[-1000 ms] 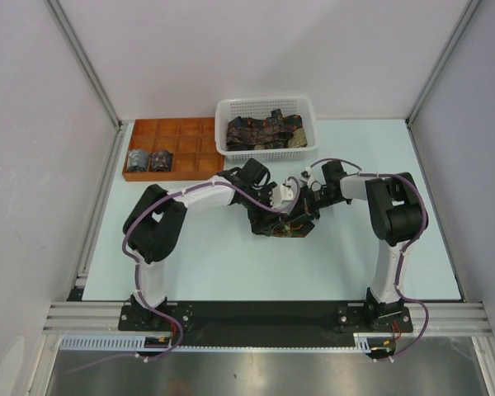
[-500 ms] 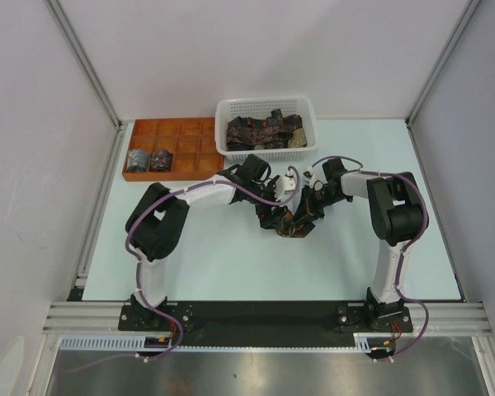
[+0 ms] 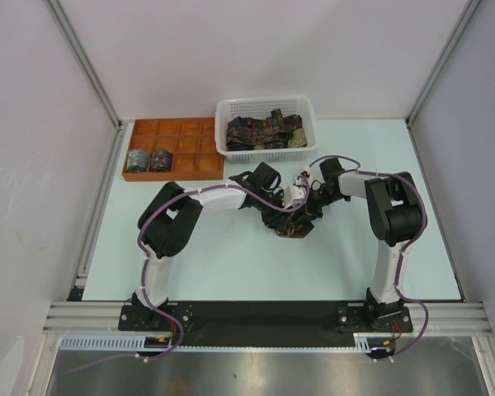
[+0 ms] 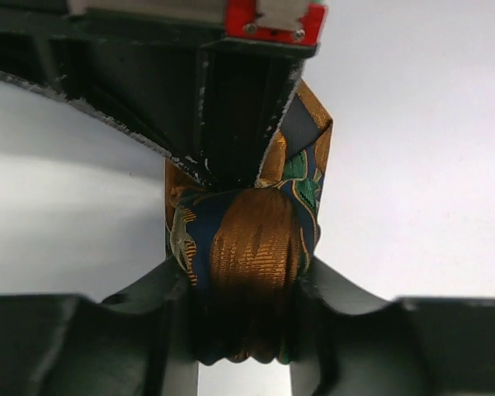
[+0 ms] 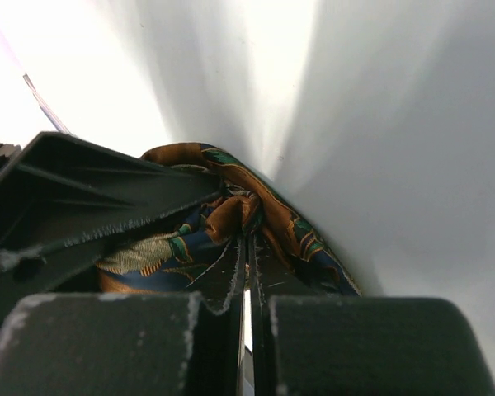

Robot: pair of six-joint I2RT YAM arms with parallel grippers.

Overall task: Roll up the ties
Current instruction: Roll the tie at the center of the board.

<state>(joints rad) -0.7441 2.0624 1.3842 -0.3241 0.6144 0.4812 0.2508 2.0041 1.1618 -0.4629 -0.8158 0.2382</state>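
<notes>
Mid-table (image 3: 206, 264), the arms meet over the tie (image 4: 256, 239), a rolled bundle: left gripper (image 4: 243, 318) pinching it across its sides, right gripper (image 5: 247, 260) pressed together, entering along the roll's axis from opposite

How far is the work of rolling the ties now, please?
Done: two rolled ties sit in the tray. In hand: one tie at the centre, the left gripper shut around its bundle, the right gripper closed with its tips against the fabric. Left: finishing this one, then the heaped ties in the basket.
</notes>
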